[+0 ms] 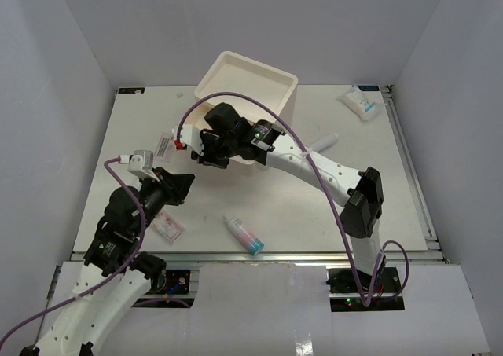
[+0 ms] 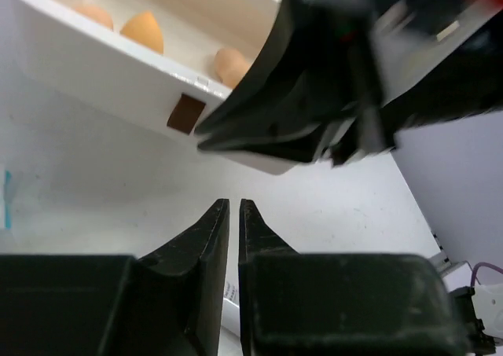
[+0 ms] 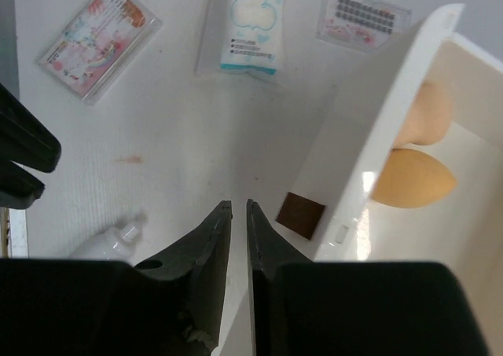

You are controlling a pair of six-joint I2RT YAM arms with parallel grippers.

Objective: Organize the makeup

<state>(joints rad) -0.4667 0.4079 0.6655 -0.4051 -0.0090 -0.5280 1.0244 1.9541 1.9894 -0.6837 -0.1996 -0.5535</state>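
Note:
The cream box (image 1: 247, 85) has a drawer (image 3: 377, 159) pulled out, with tan sponges (image 3: 413, 177) (image 2: 142, 31) lying inside. My right gripper (image 3: 239, 206) hovers just left of the drawer's brown handle (image 3: 299, 214), jaws almost together with nothing between them. My left gripper (image 2: 233, 205) sits higher in front of the same drawer, also nearly closed and empty. Flat sachets (image 3: 100, 38) (image 3: 251, 22) (image 3: 363, 14) lie on the table. The teal-capped white bottle (image 1: 244, 235) lies near the front edge, the white tube (image 1: 322, 142) right of the box.
Another sachet (image 1: 359, 101) lies at the back right corner. The right arm (image 1: 314, 167) stretches across the middle of the table toward the box. My two grippers (image 1: 206, 153) (image 1: 185, 185) are close together left of centre. White walls surround the table.

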